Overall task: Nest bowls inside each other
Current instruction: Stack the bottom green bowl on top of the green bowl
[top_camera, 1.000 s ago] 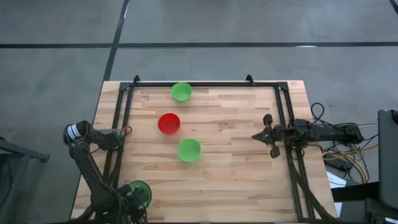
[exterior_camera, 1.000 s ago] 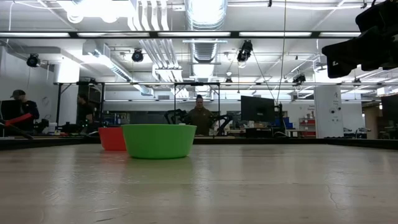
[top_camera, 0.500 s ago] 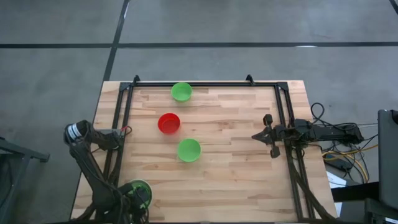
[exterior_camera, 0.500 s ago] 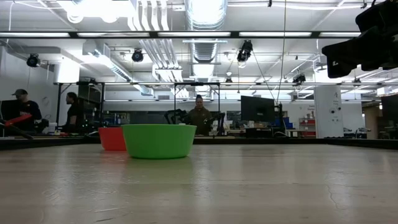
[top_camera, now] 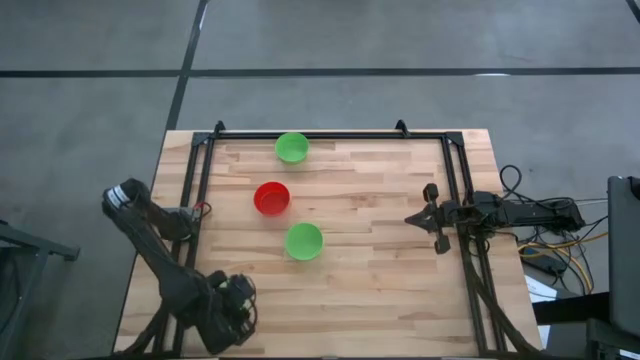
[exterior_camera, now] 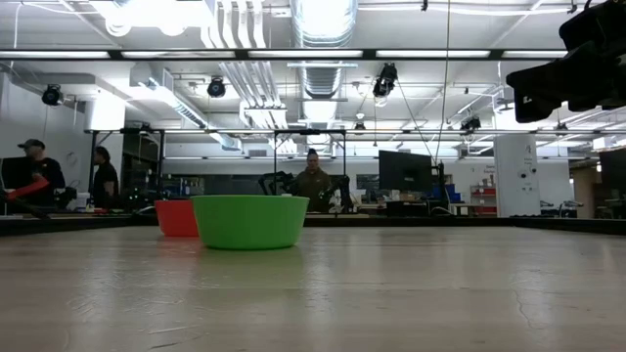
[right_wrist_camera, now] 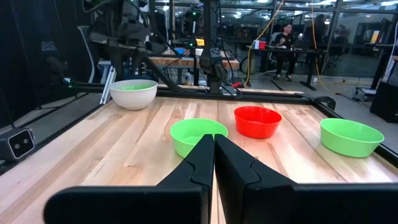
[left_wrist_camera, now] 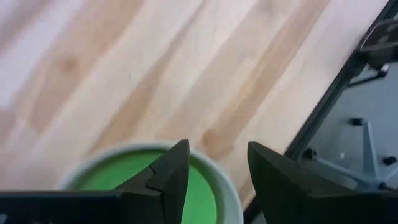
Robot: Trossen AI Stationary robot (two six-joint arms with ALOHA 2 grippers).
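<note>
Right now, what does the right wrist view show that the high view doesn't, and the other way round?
Only the right wrist view: the whitish bowl at the table's far corner beneath the left arm, and people at desks beyond the table.

Only the high view: how the left gripper hides the bowl at that corner, the whole table, and the cables beside the right arm.

Both: the red bowl, the middle green bowl and the edge green bowl, all standing apart, none nested.
</note>
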